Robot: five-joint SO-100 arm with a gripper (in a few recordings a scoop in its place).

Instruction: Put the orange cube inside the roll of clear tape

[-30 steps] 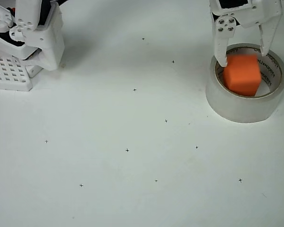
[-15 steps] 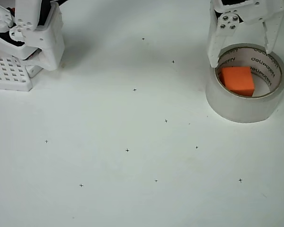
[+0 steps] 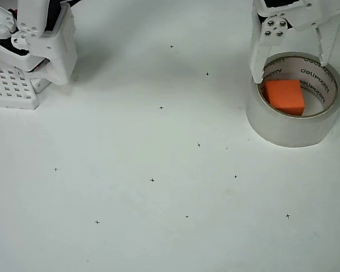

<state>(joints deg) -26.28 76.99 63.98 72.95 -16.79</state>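
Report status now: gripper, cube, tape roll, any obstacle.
Gripper open, fingers spread over the far rim of the roll of clear tape. Orange cube lies inside the roll, released. Nothing in the way.

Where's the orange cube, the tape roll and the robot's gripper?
orange cube [image 3: 284,96], overhead view, on its top face.
tape roll [image 3: 286,132], overhead view, on its outer wall at the front.
gripper [image 3: 291,67], overhead view, midway between its spread fingertips.

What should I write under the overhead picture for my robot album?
The orange cube sits inside the roll of clear tape, with the open white tool above it.
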